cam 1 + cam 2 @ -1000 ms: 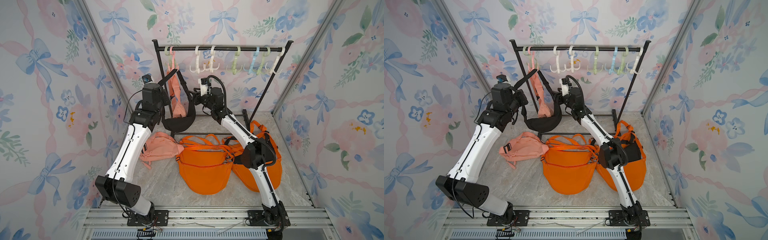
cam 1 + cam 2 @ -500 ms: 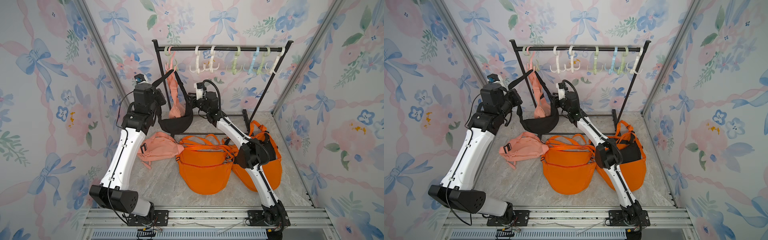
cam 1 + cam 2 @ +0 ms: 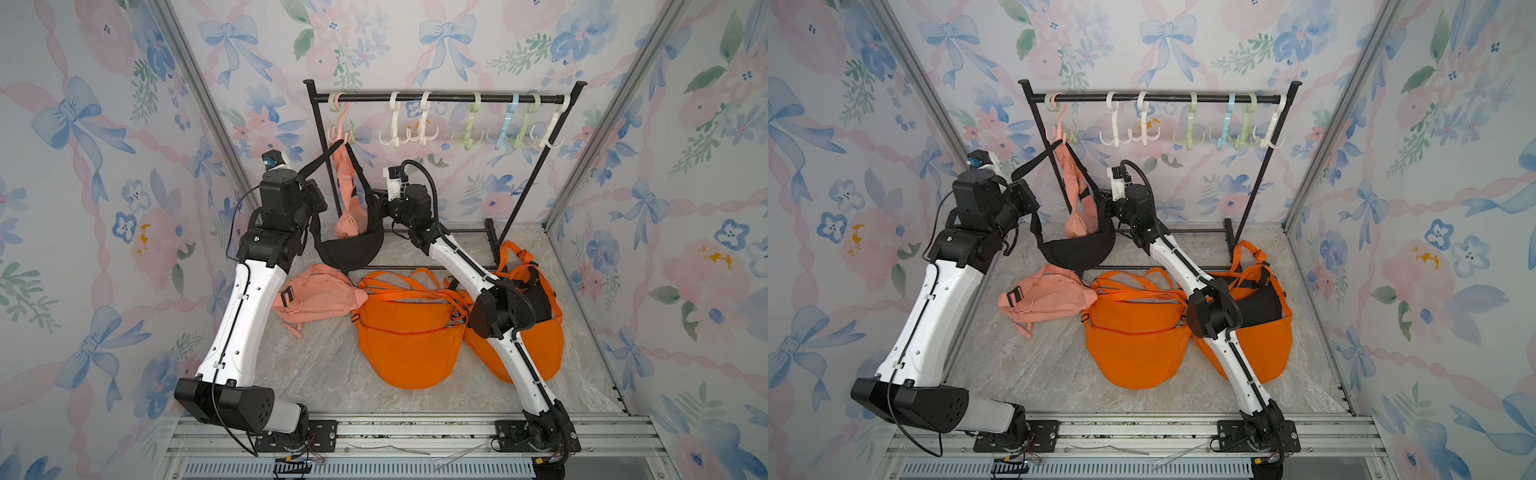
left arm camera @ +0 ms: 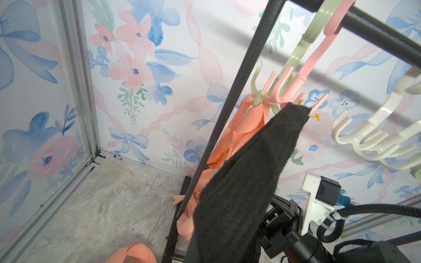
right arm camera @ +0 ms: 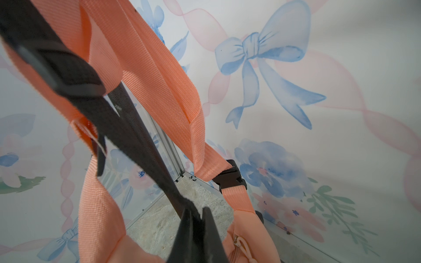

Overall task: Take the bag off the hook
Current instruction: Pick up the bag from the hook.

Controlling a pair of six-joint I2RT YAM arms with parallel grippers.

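**Task item.** The black bag (image 3: pixel 349 251) hangs at the left end of the rail (image 3: pixel 436 98) and is not yet off. Its black strap (image 4: pixel 262 159) rises to the pink hook (image 4: pixel 303 77), and the strap's top edge lies on that hook's prongs. The pouch is slung low between the two arms.

**Left end effector** (image 3: pixel 316 195). It sits on the left run of the black strap, which stretches from it to the hook. The fingers are hidden in every view. It is closed, gripping that strap.

**Right end effector** (image 5: pixel 196 218). The fingers are together, pinching the right run of the black strap, as the right wrist view shows.

**Other hung item.** A hanging peach bag (image 3: pixel 347 222) has its peach strap (image 4: pixel 250 118) looped over a prong of the green hook (image 4: pixel 293 57), just beside the pink hook. Its body hangs between the two runs of the black strap, behind the black pouch.

**On the surface** (image 3: pixel 324 374). A flat peach bag (image 3: pixel 320 297) touches an orange bag (image 3: pixel 407 336). A second orange bag (image 3: pixel 536 345) lies against that one, under the right arm's elbow. A black panel (image 3: pixel 1262 305) lies on its top edge, and I cannot tell what it is.

**Contents.** No bag shows its interior, so what any of them holds cannot be told.
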